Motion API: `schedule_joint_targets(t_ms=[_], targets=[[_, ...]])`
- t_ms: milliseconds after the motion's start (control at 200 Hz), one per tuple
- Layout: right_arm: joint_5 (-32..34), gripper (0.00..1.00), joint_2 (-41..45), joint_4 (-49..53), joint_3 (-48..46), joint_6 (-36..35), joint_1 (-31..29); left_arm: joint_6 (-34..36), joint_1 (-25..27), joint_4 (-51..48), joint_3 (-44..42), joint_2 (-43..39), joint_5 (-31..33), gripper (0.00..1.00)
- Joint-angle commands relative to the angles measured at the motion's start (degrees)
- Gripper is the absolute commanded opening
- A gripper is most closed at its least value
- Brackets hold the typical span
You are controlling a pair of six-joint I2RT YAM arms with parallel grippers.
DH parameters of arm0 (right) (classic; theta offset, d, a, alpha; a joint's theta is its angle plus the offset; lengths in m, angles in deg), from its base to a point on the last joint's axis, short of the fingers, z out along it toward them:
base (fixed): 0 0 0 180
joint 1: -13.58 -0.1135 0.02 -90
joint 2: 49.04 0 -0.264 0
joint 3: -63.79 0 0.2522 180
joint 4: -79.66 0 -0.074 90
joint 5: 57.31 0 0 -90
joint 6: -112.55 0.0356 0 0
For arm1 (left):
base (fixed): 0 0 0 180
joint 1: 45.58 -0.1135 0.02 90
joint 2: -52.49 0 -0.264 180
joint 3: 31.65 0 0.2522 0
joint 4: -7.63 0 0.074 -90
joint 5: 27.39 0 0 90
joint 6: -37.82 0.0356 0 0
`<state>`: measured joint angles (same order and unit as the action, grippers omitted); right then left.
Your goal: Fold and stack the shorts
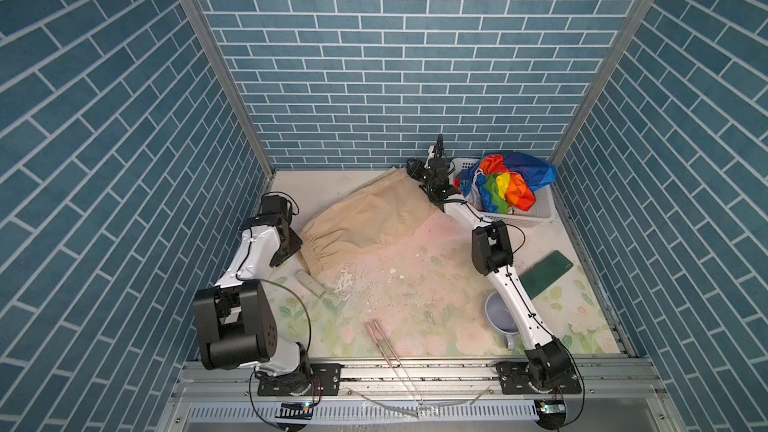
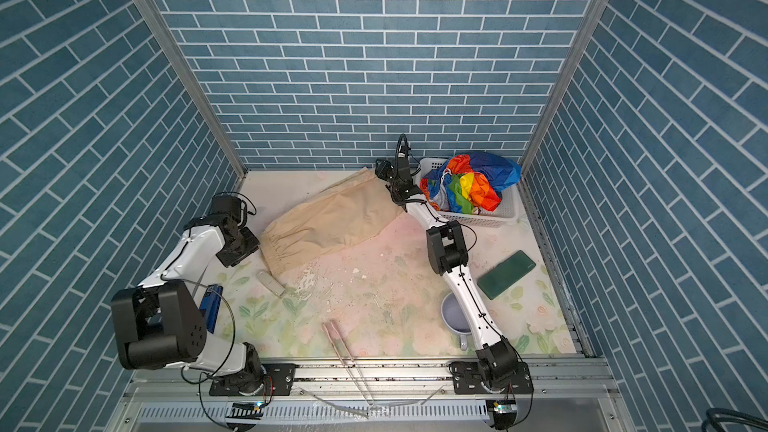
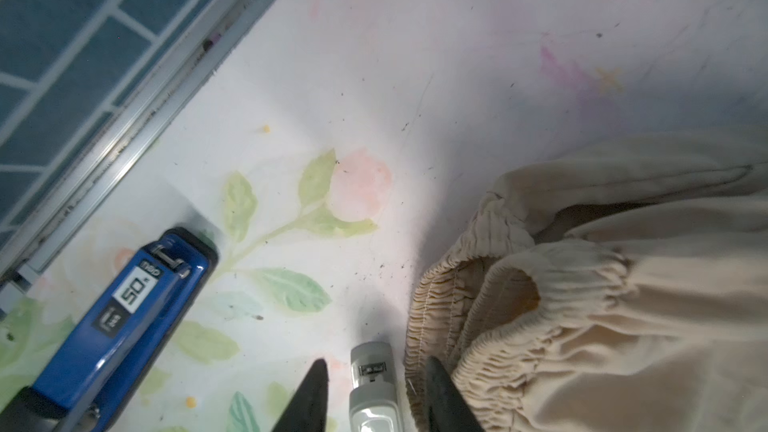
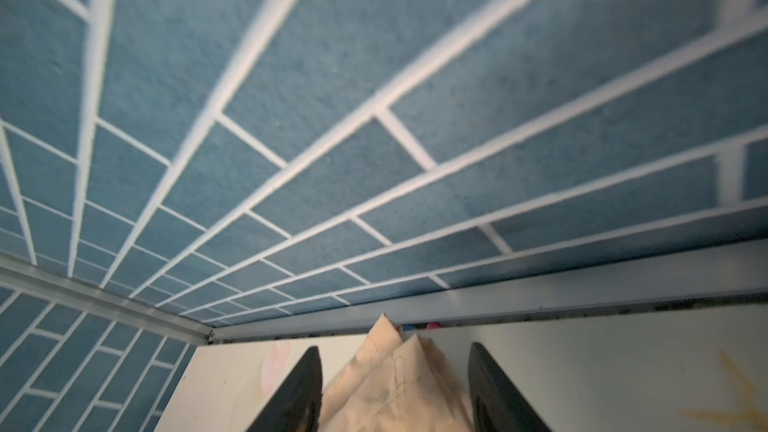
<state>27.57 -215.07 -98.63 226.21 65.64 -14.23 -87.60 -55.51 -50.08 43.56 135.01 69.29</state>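
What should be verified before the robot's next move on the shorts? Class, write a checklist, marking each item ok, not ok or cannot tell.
1. Left gripper free: ok, jaws apart, holding nothing, beside the waist of the beige shorts.
2. Right gripper free: ok, jaws apart around the hem corner, not pinching it.
3. Beige shorts flat: not ok, waistband bunched and gaping.
4. Fold area free of clutter: not ok, a small white device lies close to the waist.
5. Rainbow shorts folded: not ok, crumpled in the basket.
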Motion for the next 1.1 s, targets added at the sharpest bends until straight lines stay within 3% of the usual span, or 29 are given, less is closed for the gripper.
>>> schedule_joint_targets(t_ms=[0,165,290,405,610,945,1095], targets=[[-5.0,0.54,9.6,1.1,-4.2,-5.1,-2.4,0.1,-0.2,-2.9,-1.3,-4.3,2.1,0.37],[-5.5,0.53,22.4,6.7,-18.2,-19.5,-7.1,-0.4,-0.9,-2.5,-3.3,-9.3,-0.2,0.59],[2.0,0.52,31.6,11.1,-31.9,-32.5,-10.8,-0.5,-1.2,-0.4,-5.6,-11.3,-4.9,0.61],[5.7,0.53,36.3,18.7,-39.1,-32.1,-10.8,-0.3,-1.1,1.4,-6.3,-10.3,-8.7,0.71],[11.7,0.58,36.8,33.9,-41.2,-32.9,-10.7,-2.7,-1.1,8.9,-9.2,-8.4,-11.8,0.83],[14.5,0.60,28.7,44.9,-33.6,-29.4,-9.0,-4.5,-0.2,16.1,-6.6,0.5,-12.8,0.84],[13.7,0.64,27.3,45.1,-33.5,-27.4,-8.1,-4.1,0.0,17.3,-4.5,5.0,-11.5,0.84]])
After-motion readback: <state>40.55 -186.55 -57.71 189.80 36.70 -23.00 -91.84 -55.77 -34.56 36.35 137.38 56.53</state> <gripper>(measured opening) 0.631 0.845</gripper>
